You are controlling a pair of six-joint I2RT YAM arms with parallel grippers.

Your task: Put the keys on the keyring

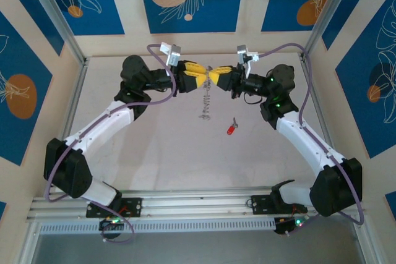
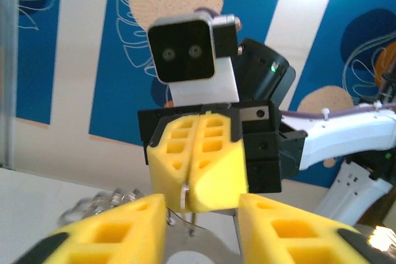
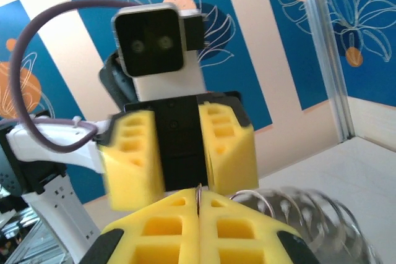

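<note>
The keyring (image 1: 205, 106), a thin silvery chain, hangs from where my two grippers meet at the back middle of the table and dangles above the tabletop. My right gripper (image 1: 216, 76) is shut on a thin metal ring of the keyring (image 3: 198, 193), which stands up between its yellow fingers. My left gripper (image 1: 202, 76) faces it, open, its fingers (image 2: 117, 227) on either side of the right gripper's tips and off the ring. The keys (image 1: 232, 129), a single tiny red-headed one, lie on the table to the right of the chain's lower end.
Blurred coils of chain (image 3: 322, 208) hang beside the right fingers. Aluminium frame posts (image 1: 55, 13) and patterned blue walls enclose the beige table (image 1: 154, 146). A rail (image 1: 198, 199) with both arm bases runs along the near edge.
</note>
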